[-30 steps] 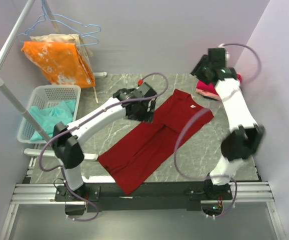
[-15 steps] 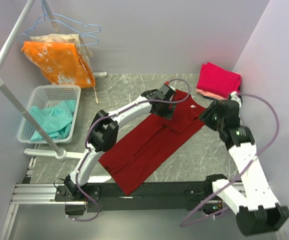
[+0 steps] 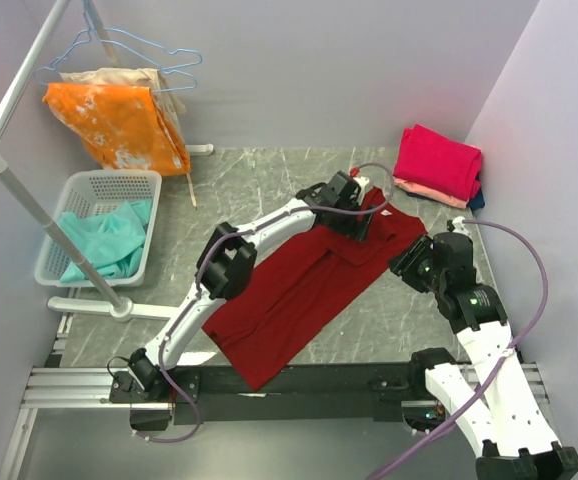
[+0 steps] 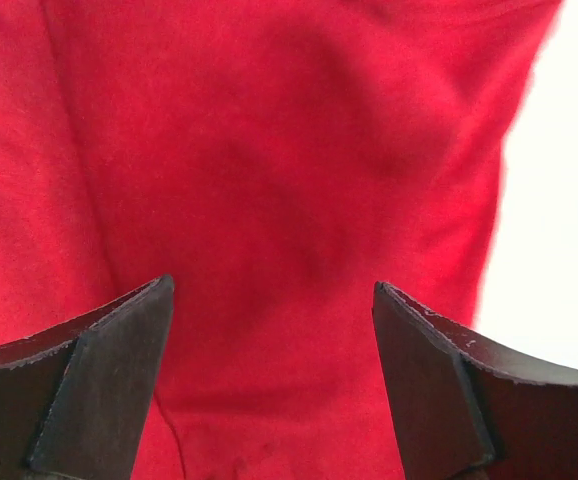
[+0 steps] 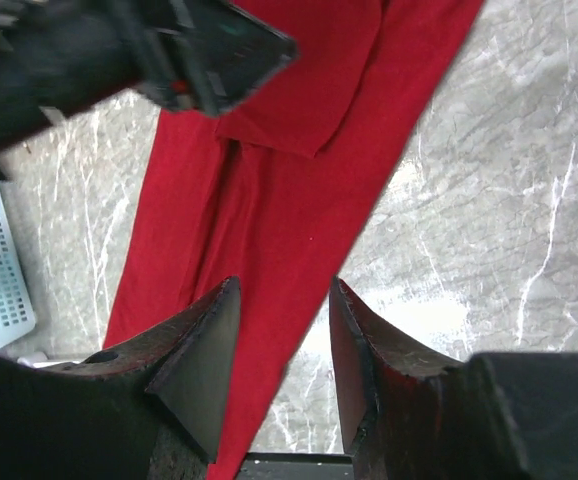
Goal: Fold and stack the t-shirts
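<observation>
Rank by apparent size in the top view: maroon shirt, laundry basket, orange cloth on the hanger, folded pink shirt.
1. maroon shirt
2. orange cloth and laundry basket: too alike to rank
3. folded pink shirt, smallest

This seems to be a robotics laboratory cell: plain lilac walls [image 3: 369, 70] close around a marble-pattern table [image 3: 259, 180], the left arm [image 3: 269, 222] and the right arm [image 3: 489, 350], white with loose cables, are bolted on an aluminium rail [image 3: 69, 385] at its near edge, and a clothes rack [image 3: 27, 72], a plastic basket [image 3: 109, 178] and t-shirts [image 3: 289, 300] are set around
</observation>
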`<state>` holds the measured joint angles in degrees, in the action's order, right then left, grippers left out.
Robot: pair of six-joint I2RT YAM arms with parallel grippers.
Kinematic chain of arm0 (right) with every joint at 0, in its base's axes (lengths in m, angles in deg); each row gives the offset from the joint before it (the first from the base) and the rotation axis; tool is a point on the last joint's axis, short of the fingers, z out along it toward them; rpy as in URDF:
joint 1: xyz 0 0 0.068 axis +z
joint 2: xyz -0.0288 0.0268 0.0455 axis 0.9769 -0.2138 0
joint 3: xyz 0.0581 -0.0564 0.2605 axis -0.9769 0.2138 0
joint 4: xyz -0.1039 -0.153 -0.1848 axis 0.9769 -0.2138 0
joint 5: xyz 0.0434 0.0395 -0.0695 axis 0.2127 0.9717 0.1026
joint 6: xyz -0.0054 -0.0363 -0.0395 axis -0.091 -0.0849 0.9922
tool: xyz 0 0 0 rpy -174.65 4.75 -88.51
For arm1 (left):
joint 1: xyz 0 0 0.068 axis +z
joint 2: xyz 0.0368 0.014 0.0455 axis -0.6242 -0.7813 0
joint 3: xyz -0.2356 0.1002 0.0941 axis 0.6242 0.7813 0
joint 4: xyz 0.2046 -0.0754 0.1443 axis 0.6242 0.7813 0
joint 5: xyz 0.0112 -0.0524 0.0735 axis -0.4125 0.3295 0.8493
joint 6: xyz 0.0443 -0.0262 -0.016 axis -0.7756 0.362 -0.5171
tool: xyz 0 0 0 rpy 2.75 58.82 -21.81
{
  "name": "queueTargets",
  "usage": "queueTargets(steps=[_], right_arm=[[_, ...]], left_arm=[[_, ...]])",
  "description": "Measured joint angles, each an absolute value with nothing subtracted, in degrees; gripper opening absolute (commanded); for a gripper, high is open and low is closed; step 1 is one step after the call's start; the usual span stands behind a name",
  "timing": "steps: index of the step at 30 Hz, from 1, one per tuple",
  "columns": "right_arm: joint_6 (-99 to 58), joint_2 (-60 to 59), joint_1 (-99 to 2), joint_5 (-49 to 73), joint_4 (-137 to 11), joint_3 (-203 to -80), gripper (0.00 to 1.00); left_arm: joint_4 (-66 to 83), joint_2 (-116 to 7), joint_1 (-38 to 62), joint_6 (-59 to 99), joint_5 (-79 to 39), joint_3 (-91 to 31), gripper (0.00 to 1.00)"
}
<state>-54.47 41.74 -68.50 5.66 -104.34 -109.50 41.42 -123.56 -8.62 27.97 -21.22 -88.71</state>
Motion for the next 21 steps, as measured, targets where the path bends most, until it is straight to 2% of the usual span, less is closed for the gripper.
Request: queueTargets(steps=[7,16,21], right_arm=[[-55.1,41.8,-68.5,5.86,-104.32,-109.5,0.47],[-55.56,39.24,-68.2,7.17,-104.06,-109.5,0.45],[-55.56,36.53,-67.22,8.42,-103.69,-109.48,0.44]], left_arm=[[39.61,-127.49,-9.63,27.75,-15.77,-90.46,0.87],[39.63,-131.14,-12.75,30.07,4.2,-94.91,0.87],[40.81,-131.86,-10.61,34.9,12.01,-95.66,0.85]])
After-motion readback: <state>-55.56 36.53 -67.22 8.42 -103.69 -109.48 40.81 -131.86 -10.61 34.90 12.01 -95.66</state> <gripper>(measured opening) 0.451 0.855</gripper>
